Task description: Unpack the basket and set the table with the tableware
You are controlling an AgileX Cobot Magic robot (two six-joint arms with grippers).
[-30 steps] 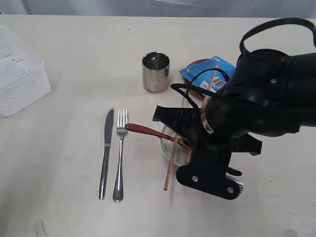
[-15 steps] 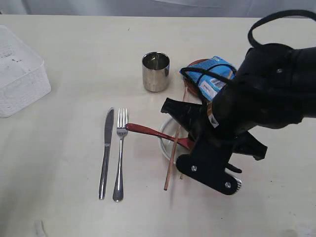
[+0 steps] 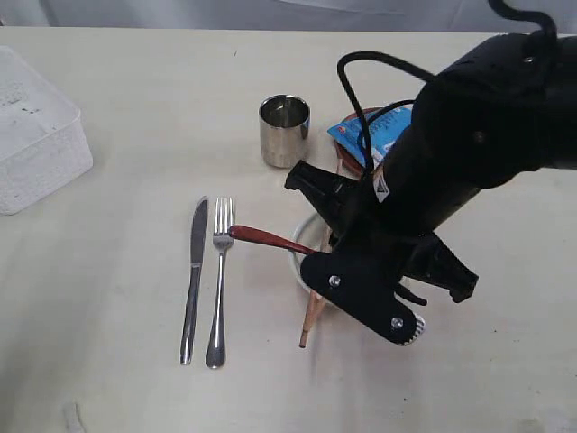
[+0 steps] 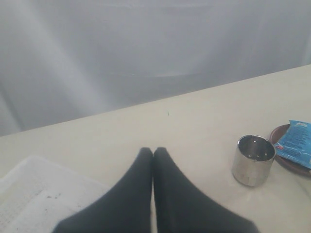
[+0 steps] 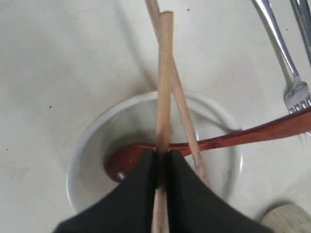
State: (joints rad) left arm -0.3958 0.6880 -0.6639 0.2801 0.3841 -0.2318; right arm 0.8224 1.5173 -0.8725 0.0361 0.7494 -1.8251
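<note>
Here, the right gripper (image 5: 159,162): pressed together on a single slim wooden chopstick (image 5: 164,73), pinched between the two dark fingertips directly over the bowl.
Held piece: a long stretch of the stick runs out past the fingertips, so the pinch is partway along it rather than at an end.
Its partner: the second wooden chopstick (image 5: 187,126) crosses just beside the held one and slants over the bowl's rim; whether the gripper also touches it cannot be told.
Below: a pale round bowl (image 5: 97,131) on the surface, with a dark red spoon (image 5: 252,133) lying in it, handle out over the rim toward the cutlery.
How it should handle: light, stiff and smooth, likely to swivel or slip in so narrow a pinch; a hold near the middle would probably keep it level, and the loose partner may roll if nudged.
Laid out nearby: a steel fork (image 3: 218,280) and steel knife (image 3: 192,280) side by side, next to the bowl.
Further off: a shiny steel cup (image 3: 285,131) stands upright near a small brown-red plate (image 4: 291,165), which carries a blue snack packet (image 4: 296,143).
Left gripper (image 4: 153,155): fingers shut against each other, holding nothing, hanging above the pale cream surface (image 3: 135,72).
Far edge: the white perforated plastic basket (image 3: 41,135) sits well apart from the setting.
</note>
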